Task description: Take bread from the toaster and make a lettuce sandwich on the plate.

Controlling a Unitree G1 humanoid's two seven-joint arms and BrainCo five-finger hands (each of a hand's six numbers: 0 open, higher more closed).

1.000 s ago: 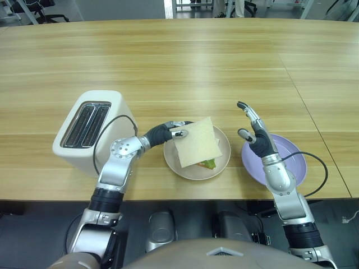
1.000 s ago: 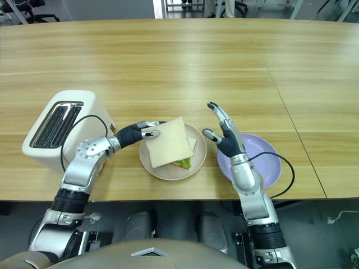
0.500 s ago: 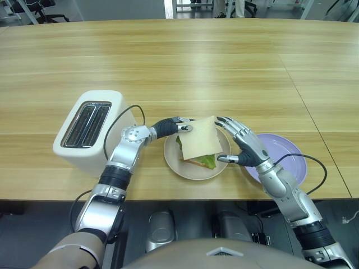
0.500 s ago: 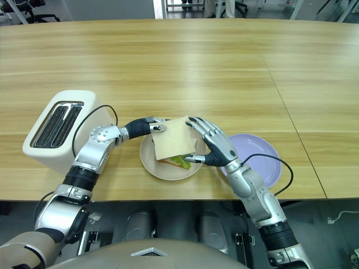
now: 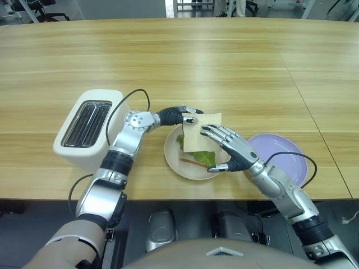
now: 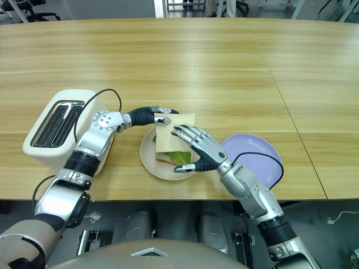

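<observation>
Bread (image 5: 200, 133): top slice, over the beige plate (image 5: 173, 159) near the front edge of a long wooden table (image 5: 224, 67) of pale planks. Chair legs (image 5: 39, 8) on grey floor beyond. Pale, square, thin, tilted above green lettuce (image 5: 205, 158). Pinched at its upper left corner by the left hand (image 5: 180, 116). Right hand (image 5: 229, 150) spread across its right side, fingers uncurled, gripping nothing. White toaster (image 5: 90, 128) to the left, purple plate (image 5: 283, 159) to the right.

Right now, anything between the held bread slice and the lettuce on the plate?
Nothing visible. The left hand holds the bread slice just over the lettuce on the beige plate; the right hand is spread above the slice.
</observation>
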